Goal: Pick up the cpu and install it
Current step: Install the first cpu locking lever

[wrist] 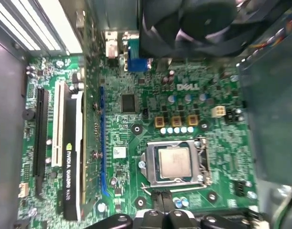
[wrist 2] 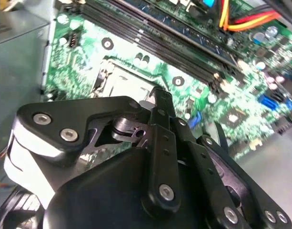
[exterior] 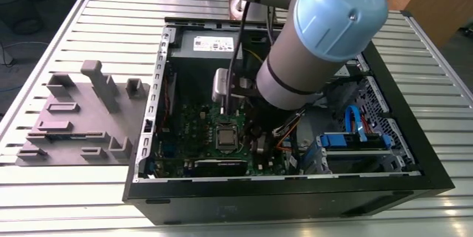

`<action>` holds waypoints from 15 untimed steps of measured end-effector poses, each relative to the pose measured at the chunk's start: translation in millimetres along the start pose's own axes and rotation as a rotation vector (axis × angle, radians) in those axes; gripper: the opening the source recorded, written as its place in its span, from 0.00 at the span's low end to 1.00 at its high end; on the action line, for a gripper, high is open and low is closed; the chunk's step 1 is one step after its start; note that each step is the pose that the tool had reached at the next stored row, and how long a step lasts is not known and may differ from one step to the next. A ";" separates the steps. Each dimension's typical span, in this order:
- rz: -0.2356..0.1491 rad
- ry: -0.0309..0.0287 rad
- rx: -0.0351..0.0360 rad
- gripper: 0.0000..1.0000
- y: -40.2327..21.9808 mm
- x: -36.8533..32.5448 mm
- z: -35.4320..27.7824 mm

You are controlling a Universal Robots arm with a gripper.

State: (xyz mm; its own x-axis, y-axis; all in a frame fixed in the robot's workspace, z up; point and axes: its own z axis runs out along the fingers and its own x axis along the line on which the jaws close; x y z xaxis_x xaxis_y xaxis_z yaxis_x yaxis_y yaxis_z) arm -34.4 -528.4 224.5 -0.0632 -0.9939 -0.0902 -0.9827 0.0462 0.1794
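The cpu [wrist: 174,162] is a small square chip with a pale silver top, lying flat inside its metal socket frame on the green circuit board [wrist: 131,81]. In the exterior view the cpu [exterior: 225,137] sits low in the open computer case, just below the arm [exterior: 310,43]. My gripper [wrist: 166,196] hangs over the board beside one edge of the socket, apart from the chip. In the second wrist view my gripper [wrist 2: 157,93] shows its black fingers drawn together with nothing between them, and the cpu [wrist 2: 129,83] lies just beyond the tips.
A grey power-supply box [exterior: 210,43] fills the case's far end. A graphics card [wrist: 72,162] stands on edge in its slot. Long black memory slots [wrist 2: 150,40] and orange and red cables [wrist 2: 241,19] lie near the socket. A grey plastic tray [exterior: 74,115] rests on the exterior view's left.
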 end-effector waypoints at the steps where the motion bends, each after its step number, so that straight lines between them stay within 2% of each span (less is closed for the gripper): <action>1: 0.000 -0.0002 0.0000 0.11 0.8 -0.4 -4.4; 15: 0.000 0.0001 -0.0004 0.11 12.1 -7.0 -65.8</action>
State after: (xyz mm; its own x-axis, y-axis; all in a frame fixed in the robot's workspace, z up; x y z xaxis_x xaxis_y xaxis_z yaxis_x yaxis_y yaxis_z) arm -34.5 -527.5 291.8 -0.0632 -0.9939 -0.0901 -0.9826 0.0462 0.1798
